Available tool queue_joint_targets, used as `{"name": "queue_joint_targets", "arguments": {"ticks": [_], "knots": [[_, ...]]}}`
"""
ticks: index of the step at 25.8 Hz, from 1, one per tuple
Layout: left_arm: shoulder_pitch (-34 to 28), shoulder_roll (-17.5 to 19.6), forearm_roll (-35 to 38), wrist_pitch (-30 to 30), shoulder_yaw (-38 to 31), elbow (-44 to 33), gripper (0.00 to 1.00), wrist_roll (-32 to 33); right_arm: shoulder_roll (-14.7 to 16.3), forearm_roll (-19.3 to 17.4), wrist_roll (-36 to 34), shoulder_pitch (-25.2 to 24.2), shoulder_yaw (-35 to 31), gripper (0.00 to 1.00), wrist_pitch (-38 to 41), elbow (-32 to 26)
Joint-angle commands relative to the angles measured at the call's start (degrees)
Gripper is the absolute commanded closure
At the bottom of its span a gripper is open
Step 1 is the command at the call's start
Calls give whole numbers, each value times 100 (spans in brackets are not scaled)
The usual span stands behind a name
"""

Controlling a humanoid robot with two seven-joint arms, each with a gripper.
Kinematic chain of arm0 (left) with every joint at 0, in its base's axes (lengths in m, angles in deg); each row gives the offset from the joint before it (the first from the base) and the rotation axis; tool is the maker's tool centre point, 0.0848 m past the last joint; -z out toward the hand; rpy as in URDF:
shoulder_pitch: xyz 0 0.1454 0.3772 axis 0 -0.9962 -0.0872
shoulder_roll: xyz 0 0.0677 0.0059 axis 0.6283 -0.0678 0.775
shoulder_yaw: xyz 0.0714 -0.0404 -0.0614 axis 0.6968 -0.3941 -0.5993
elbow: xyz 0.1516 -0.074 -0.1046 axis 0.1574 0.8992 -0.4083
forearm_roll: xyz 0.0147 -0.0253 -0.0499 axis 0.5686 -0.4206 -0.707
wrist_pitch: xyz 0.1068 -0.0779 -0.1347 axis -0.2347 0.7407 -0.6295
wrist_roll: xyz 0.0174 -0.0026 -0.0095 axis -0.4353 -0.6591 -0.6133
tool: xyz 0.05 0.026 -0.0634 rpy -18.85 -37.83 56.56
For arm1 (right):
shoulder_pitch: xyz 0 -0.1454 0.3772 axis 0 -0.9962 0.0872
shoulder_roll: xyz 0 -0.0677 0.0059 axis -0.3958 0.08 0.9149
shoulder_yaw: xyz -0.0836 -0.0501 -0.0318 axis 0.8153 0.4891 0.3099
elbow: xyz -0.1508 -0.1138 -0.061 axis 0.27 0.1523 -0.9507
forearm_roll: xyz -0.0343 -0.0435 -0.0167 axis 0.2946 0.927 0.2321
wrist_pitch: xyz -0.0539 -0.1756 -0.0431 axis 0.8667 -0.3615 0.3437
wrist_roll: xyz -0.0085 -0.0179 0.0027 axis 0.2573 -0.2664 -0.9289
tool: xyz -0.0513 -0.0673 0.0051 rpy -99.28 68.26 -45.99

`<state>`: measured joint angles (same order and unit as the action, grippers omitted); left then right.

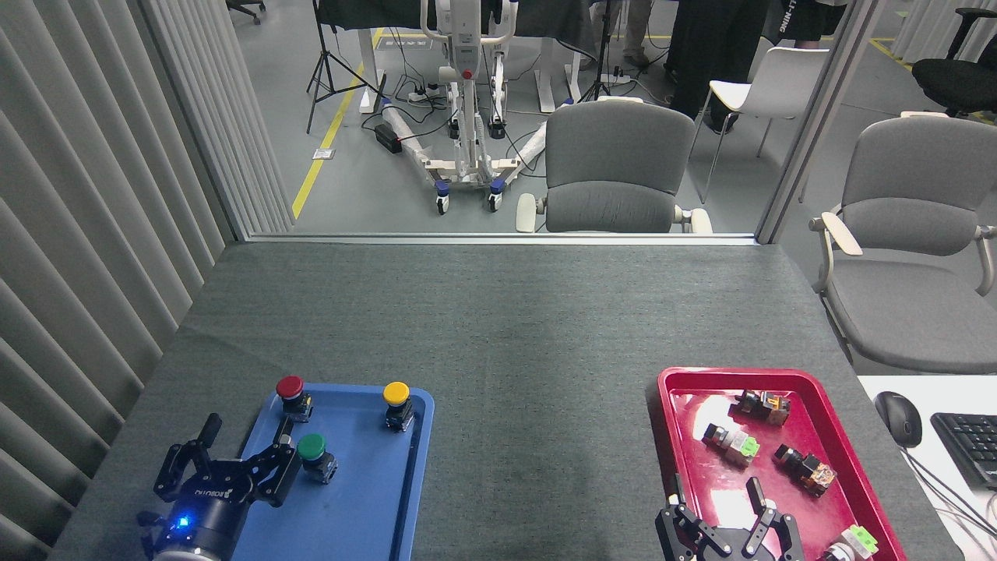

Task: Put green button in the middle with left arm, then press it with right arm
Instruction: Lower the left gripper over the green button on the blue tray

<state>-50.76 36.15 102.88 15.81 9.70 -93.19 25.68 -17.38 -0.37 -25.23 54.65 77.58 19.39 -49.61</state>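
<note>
Left gripper (243, 466) spread, beside green button (314, 454) in blue tray (374, 499); light, rigid, top-heavy: grip blocky base.

Three push buttons stood in the blue plastic tray (405, 475) at the table's near left: the red-capped button (291, 392) at the far left corner, the yellow-capped button (397, 401) to its right, the green-capped button (314, 454) nearer, beside the black claw-like left gripper (249, 460). Opposite, the red plastic tray (678, 436) held small switch blocks (732, 444), the black claw-like right gripper (720, 510) over its near edge; bare dark gray felt cloth (537, 405) lay between.
</note>
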Motion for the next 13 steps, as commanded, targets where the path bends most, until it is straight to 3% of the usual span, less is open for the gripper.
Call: {"name": "queue_joint_targets", "arguments": {"ticks": [1,13], "knots": [[-14,11,-4,-8,-3,15,0,-31,0,0,-8,0,0,1,-6,1],[-40,11,-21,-16,-30,-12,0,-101,18,0,-17,0,-18,1,3,27]]}}
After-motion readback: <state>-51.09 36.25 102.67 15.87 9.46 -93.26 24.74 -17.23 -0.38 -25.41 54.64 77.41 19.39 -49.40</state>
